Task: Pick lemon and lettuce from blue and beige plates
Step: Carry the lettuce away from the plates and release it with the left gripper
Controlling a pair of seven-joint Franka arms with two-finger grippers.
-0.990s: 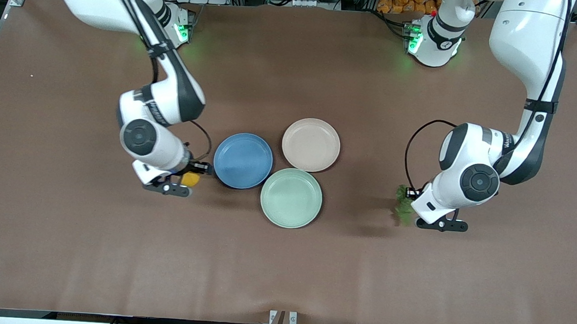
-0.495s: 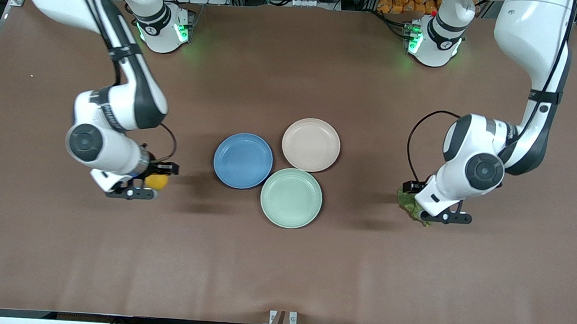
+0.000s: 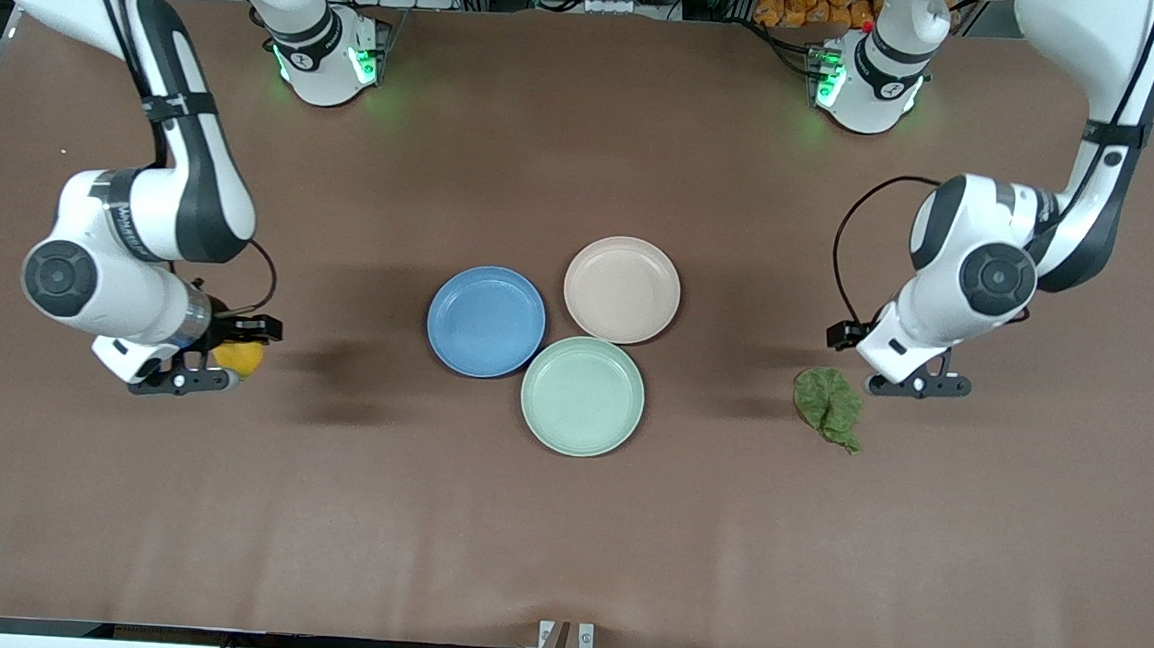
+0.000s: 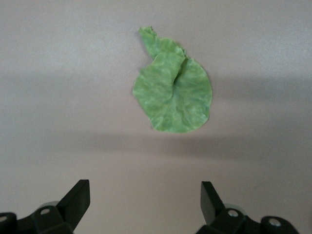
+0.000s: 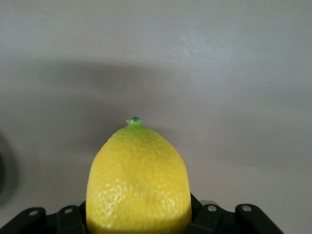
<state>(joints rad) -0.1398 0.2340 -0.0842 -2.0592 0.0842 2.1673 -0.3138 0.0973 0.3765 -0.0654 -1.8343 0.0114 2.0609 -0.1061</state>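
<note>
A: The lemon, a small oval yellow fruit [image 3: 237, 356], is clamped in the right tool [image 3: 206, 361] over bare brown desk [image 3: 565, 524] at the right arm's end.

B: And the wrinkled dark green lettuce leaf [image 3: 830, 404]?

A: Flat on the desk, off its plate; left tool [image 4: 144, 202] spread empty above it. Round blue plate [image 3: 486, 320] and beige plate [image 3: 622, 289] hold nothing; only the lemon's release seems left.

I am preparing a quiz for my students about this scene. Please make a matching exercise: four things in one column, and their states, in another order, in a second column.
Things:
1. small oval yellow lemon
2. wrinkled green lettuce leaf
3. left gripper
4. round matte medium blue plate

States:
A. open, with nothing between its fingers
B. lying flat on the brown table
C. bare, beside two other plates
D. held in the right gripper

Pairs: 1-D, 2-B, 3-A, 4-C
</note>
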